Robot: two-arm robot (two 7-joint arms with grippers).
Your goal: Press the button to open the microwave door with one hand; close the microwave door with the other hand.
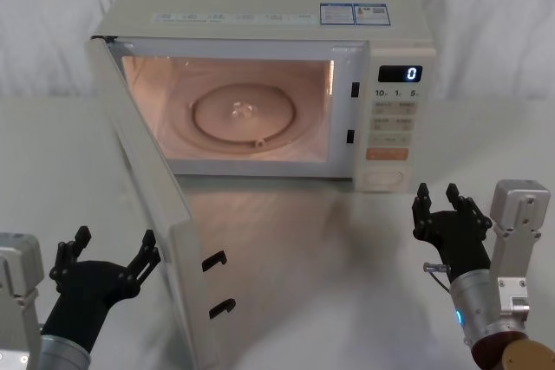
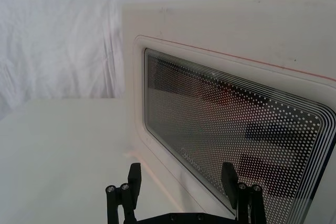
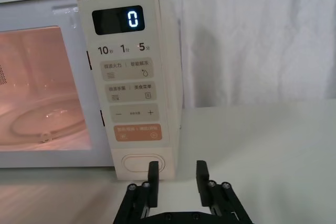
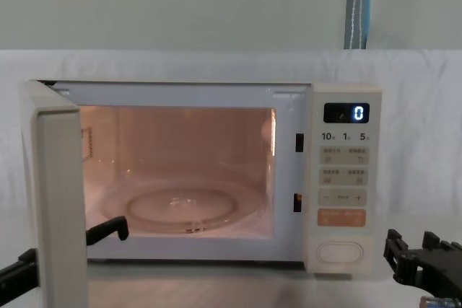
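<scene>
While the wide cream microwave door (image 1: 152, 214) with its dark glass window hangs swung out, I see my empty, wide-spread black left gripper (image 1: 108, 257) just outside it; a glancing push could slide the cream-white boxy microwave (image 1: 269, 6).

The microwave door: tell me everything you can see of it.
The microwave door is cream, plastic-looking, with a dark dotted glass window in a raised rounded rim. It stands swung wide open on its left-side hinge, jutting forward toward the robot, two black latch hooks on its free edge. The lit cavity is exposed. The left gripper, open, sits beside its outer face; whether it touches is unclear.
</scene>
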